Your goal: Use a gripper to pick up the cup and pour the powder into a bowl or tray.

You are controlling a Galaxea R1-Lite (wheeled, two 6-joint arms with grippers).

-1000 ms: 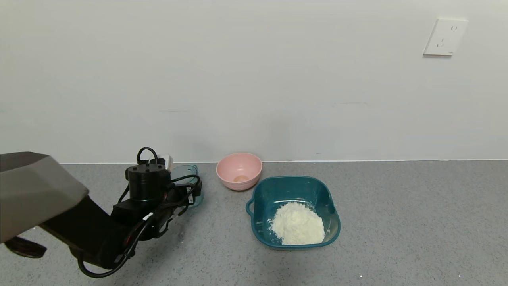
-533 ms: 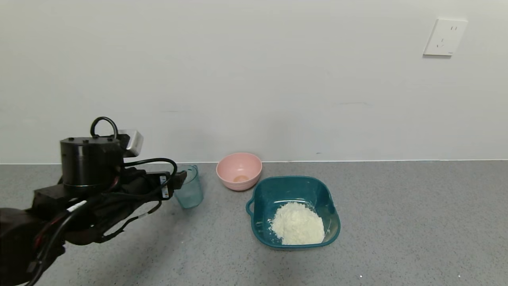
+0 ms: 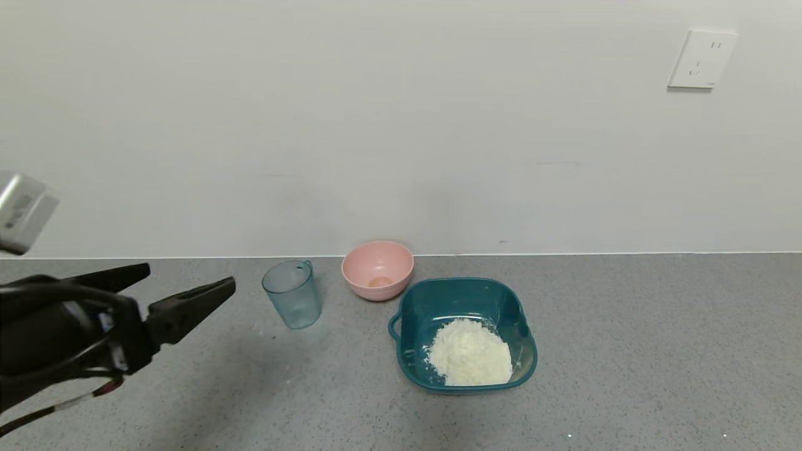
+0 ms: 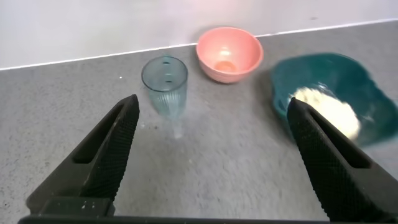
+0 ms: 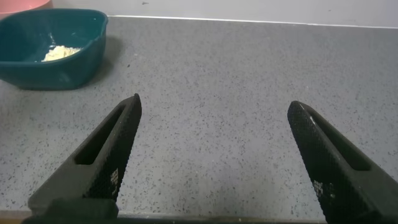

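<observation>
The left gripper (image 3: 188,280) has let go of the cup (image 3: 292,294) and drawn back, well clear on the side away from the teal basin (image 3: 407,313); its fingers are spread wide and hold nothing. The cup stands upright, mouth up, just beside the pink bowl (image 3: 377,269) and near the basin, where the powder (image 3: 468,352) lies heaped. The right gripper (image 5: 214,109) hangs agape over bare counter (image 3: 658,351).

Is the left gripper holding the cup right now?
No; the left gripper is open and apart from the cup, which stands upright on the counter.
</observation>
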